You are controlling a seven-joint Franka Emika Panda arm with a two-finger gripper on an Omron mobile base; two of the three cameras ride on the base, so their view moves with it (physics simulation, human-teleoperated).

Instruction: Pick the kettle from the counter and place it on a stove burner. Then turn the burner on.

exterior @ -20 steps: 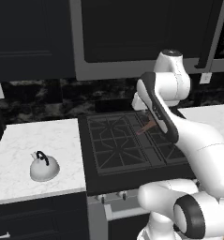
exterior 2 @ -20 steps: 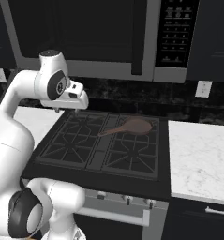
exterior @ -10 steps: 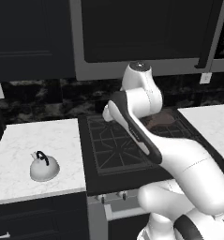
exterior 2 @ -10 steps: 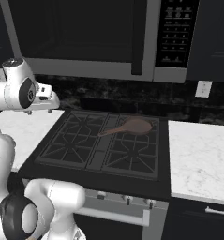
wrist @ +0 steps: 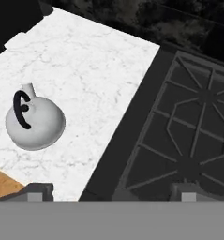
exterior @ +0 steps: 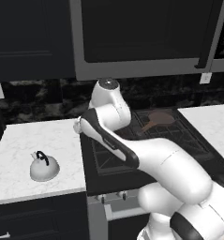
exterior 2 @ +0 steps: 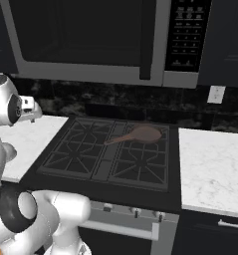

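Silvery kettle (wrist: 34,121) untouched on marble tabletop (wrist: 94,79); pincer (wrist: 108,190) aloft, grip unclear. Lift, burner (wrist: 188,136) placement, ignition all pending.

Two base cameras behind the arm, one hand camera looking down from above.

The left base view looks forward and down from behind the arm's left, taking in the counter (exterior: 33,140) with the kettle (exterior: 43,167) and the stove (exterior: 104,161). The right base view faces the same stove (exterior 2: 110,154) from the other side, with the frying pan (exterior 2: 140,134) that also shows in the left base view (exterior: 158,118). The hand view looks down from nearer, across the counter (wrist: 94,79), kettle (wrist: 34,122) and a stove burner (wrist: 188,126).
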